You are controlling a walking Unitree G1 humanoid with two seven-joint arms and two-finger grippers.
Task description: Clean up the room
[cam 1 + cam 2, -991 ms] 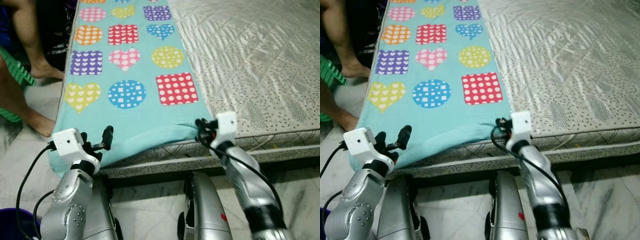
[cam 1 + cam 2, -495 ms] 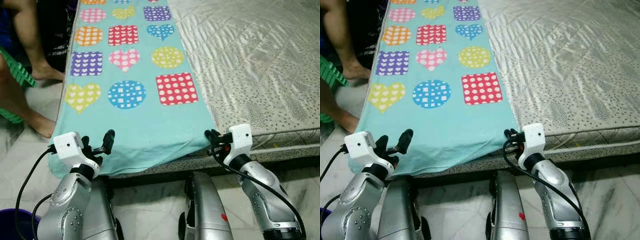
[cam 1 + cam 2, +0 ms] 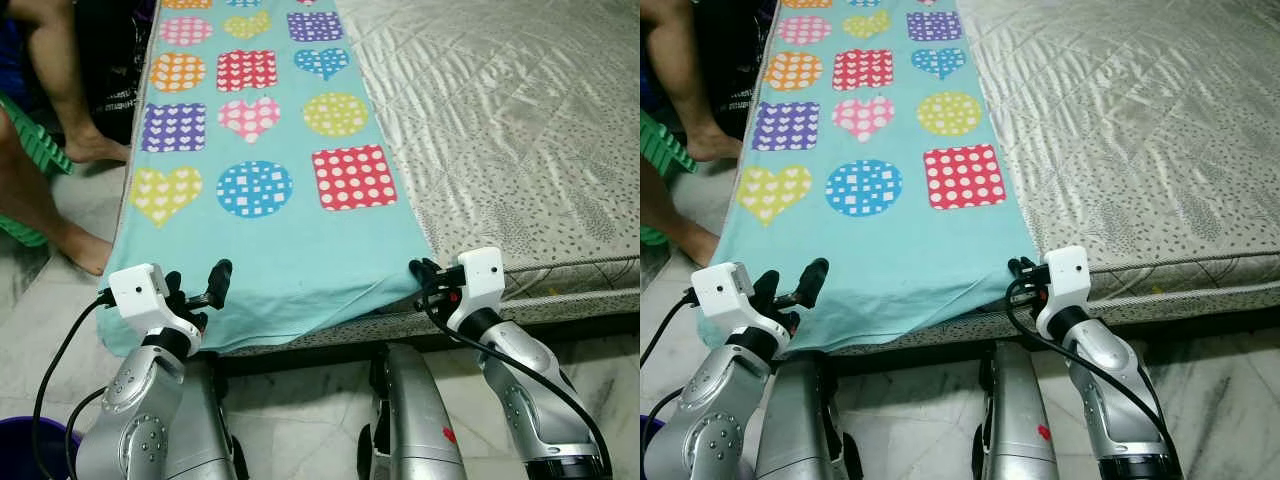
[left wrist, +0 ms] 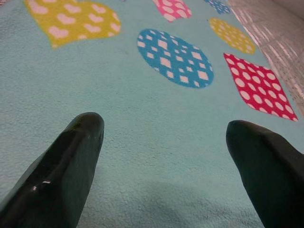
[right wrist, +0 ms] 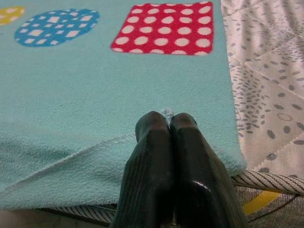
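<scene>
A teal fleece blanket (image 3: 270, 240) printed with coloured hearts, circles and squares lies flat along the left strip of the bed. My right gripper (image 3: 425, 272) is shut on the blanket's near right corner at the mattress edge. In the right wrist view its fingertips (image 5: 156, 126) are pressed together with a tuft of fleece pinched between them. My left gripper (image 3: 195, 285) is open over the near left corner, where the blanket hangs over the bed edge. In the left wrist view its two fingers (image 4: 71, 156) stand wide apart above the teal cloth (image 4: 156, 99), holding nothing.
The bare quilted mattress (image 3: 520, 120) takes up the right of the bed. A person's legs (image 3: 60, 100) and a foot (image 3: 85, 245) are on the tiled floor to the left, beside a green object (image 3: 35, 140). A purple bucket (image 3: 20, 450) sits at the bottom left.
Over the last second my right gripper has drawn the near right corner rightward and toward me, flattening the blanket's front edge. The left gripper has barely moved and is still open.
</scene>
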